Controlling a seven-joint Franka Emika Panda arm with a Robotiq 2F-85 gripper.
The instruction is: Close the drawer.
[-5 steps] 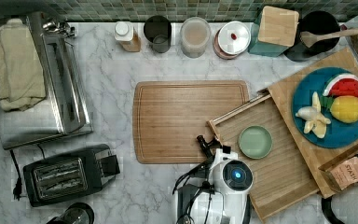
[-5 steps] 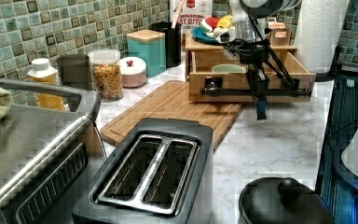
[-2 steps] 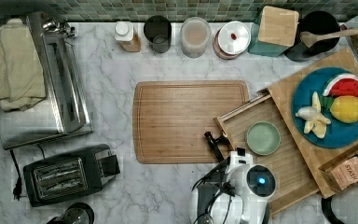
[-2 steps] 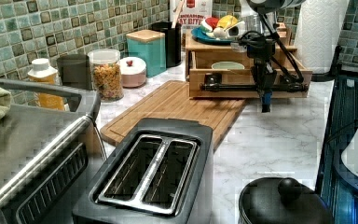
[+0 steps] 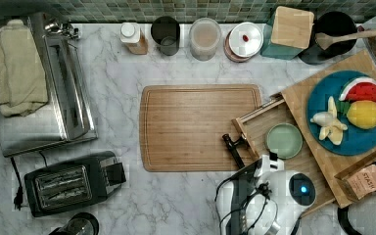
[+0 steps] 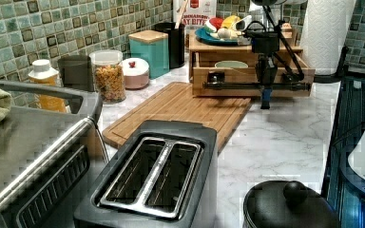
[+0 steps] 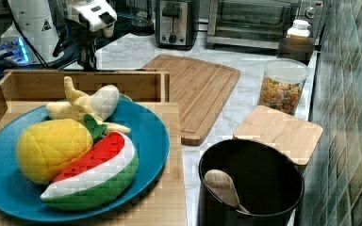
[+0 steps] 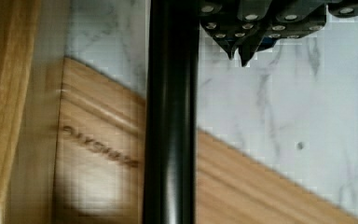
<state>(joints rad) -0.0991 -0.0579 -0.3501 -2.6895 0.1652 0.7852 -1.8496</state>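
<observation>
The bamboo drawer [image 5: 267,121] stands partly pulled out of the wooden box [image 5: 297,95], and its ribbed floor holds a green bowl [image 5: 284,141]. A black bar handle [image 6: 247,86] runs across the drawer's front [image 6: 233,76]. My gripper [image 6: 265,97] points down at the counter just in front of that handle, shut with nothing in it. In the wrist view the gripper [image 8: 237,55] has its tips together right beside the handle [image 8: 170,112]. The arm's white wrist [image 5: 279,193] covers the gripper in the top view. My gripper [image 7: 90,59] stands just beyond the drawer's front wall [image 7: 85,84] in the right view.
A grooved chopping board [image 5: 200,127] lies on the marble, touching the drawer's front corner. A blue plate of toy fruit [image 5: 347,117] sits on the box top. A toaster [image 5: 71,183], a toaster oven [image 5: 44,83] and jars [image 5: 204,38] stand around.
The drawer has slid some way into the box, toward the top view's right. The arm moved the same way, with the gripper staying at the handle.
</observation>
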